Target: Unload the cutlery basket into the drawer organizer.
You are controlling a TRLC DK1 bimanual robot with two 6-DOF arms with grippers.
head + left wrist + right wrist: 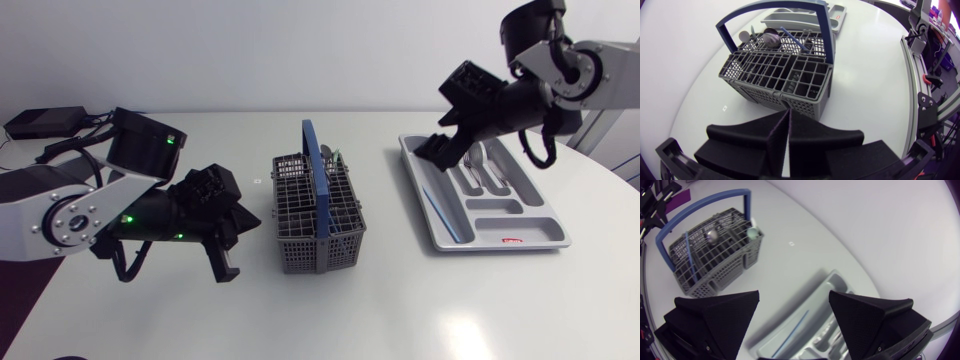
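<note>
Steel cutlery (485, 170) seemingly partly moved: some in drawer organizer (420, 188), spoons (771, 39) and blue stick (795, 42) left in cutlery basket (298, 255); right gripper (794, 294) wide, left gripper (789, 115) closed empty.

In the right wrist view we are seeing the drawer organizer (812, 305) blurred, its near end hiding behind our right gripper (794, 294). From the left wrist, the cutlery basket (775, 75) is covering part of it. Overhead, we are failing to tell the basket's cutlery pieces (333, 157) apart.

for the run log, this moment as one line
left gripper shut, beside basket | right gripper open, above organizer | basket holds cutlery
</note>
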